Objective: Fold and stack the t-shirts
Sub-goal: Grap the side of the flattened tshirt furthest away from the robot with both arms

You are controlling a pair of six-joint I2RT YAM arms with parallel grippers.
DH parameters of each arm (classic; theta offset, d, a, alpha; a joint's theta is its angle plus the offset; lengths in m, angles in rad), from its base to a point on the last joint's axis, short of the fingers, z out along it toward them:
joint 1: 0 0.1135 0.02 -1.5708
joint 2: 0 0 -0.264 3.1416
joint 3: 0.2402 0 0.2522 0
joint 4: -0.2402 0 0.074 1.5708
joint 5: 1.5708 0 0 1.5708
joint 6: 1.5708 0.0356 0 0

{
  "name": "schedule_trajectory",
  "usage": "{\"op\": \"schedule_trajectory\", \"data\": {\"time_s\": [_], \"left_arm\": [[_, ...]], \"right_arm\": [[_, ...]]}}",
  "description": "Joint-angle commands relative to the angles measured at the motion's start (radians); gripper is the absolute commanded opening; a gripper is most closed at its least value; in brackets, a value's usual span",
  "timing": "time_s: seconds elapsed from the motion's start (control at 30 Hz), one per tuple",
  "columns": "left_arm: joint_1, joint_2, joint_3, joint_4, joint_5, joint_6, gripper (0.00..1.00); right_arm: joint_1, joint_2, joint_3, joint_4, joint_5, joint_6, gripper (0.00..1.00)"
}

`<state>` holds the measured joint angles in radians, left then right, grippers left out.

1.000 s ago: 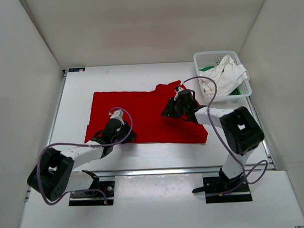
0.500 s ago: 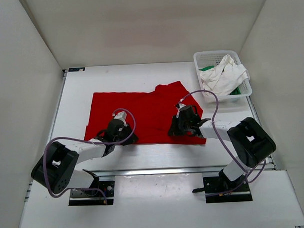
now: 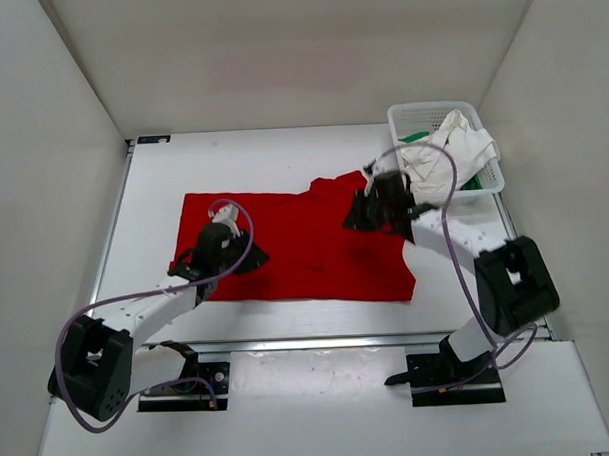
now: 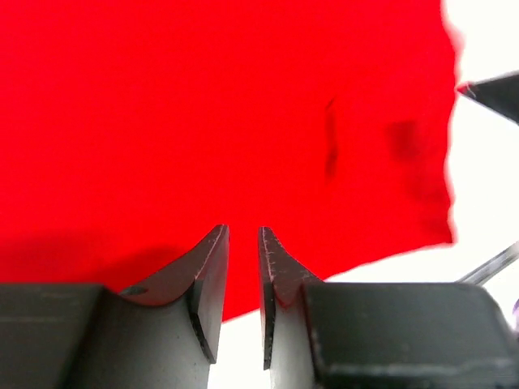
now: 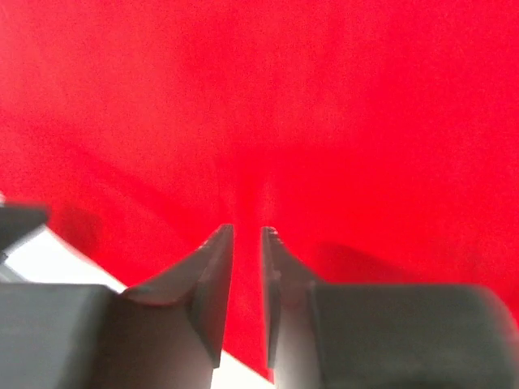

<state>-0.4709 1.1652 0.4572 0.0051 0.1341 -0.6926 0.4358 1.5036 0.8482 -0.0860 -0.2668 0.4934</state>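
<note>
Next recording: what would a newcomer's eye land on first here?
A bright red t-shirt lies spread across the middle of the white table. Both arms reach low over it, the left gripper at its near-left part and the right gripper near its far-right corner. In the far-right corner a white mesh basket holds a crumpled off-white shirt with some green cloth showing under it.

Shirt [image 3: 305, 250]: lying spread across the middle of the table [image 3: 282, 154].
Basket [image 3: 406, 119]: standing at the far right corner.
Other shirts [image 3: 442, 158]: lying in the basket.
Left gripper [image 4: 243, 235]: hovering over the shirt's left.
Right gripper [image 5: 246, 235]: hovering over its far right.
</note>
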Motion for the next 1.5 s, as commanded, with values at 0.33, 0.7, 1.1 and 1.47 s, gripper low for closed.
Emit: {"op": "schedule_trajectory", "data": {"time_s": [0.33, 0.7, 1.1, 1.47], "left_arm": [[0.087, 0.013, 0.054, 0.061, 0.084, 0.015, 0.33], [0.046, 0.045, 0.032, 0.093, 0.071, 0.016, 0.33], [0.08, 0.036, 0.057, 0.081, 0.067, 0.03, 0.34], [0.089, 0.005, 0.044, 0.09, 0.068, 0.018, 0.33]], "right_arm": [[-0.22, 0.654, 0.888, -0.177, 0.199, -0.182, 0.26], [-0.224, 0.879, 1.16, -0.285, 0.161, -0.144, 0.49], [-0.21, 0.865, 1.152, -0.32, 0.046, -0.069, 0.17], [-0.138, 0.457, 0.705, 0.018, 0.092, -0.145, 0.03]]}}
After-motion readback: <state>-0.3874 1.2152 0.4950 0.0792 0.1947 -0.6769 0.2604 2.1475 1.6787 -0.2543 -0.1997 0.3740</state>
